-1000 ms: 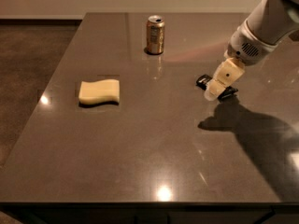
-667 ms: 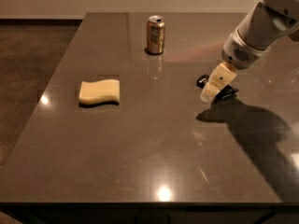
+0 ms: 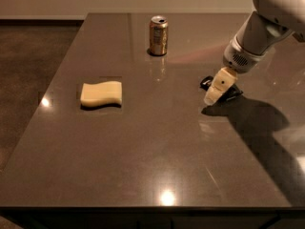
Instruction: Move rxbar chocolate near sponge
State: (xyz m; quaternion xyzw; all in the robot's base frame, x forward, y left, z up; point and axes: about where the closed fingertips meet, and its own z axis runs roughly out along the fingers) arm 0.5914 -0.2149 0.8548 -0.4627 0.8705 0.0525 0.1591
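Hand (image 3: 213, 93) rests low over the rxbar chocolate (image 3: 206, 83); its grip cannot be told. Bar lies well apart from the sponge (image 3: 101, 93), not yet moved.

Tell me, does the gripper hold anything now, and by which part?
It cannot be told. The gripper is down at the rxbar chocolate on the table, covering its middle; a grip is not visible.

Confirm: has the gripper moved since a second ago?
Yes. Against the soda can, the gripper has shifted slightly toward the sponge and the front of the table, beside the rxbar chocolate.
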